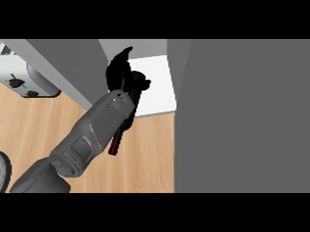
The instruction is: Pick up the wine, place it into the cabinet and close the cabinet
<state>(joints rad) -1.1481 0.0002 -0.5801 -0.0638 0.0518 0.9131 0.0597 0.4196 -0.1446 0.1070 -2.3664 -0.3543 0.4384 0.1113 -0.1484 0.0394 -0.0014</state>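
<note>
Gripping the dark wine bottle (117, 142), left hand (123, 72) curled round it at the cabinet (159, 86) opening.

The left hand (123, 72) sits far and centre at the cabinet (151, 86) opening, wine (118, 140) trailing beneath its forearm toward the near side. Toaster (20, 74) far left on the counter (24, 127); cabinet door (251, 118) fills the right.

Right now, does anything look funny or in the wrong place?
Nothing looks spilled or broken. The wine bottle lies tilted in the left hand at the open cabinet, mostly hidden under the forearm. That is part of carrying it. The toaster stands normally on the counter.
</note>
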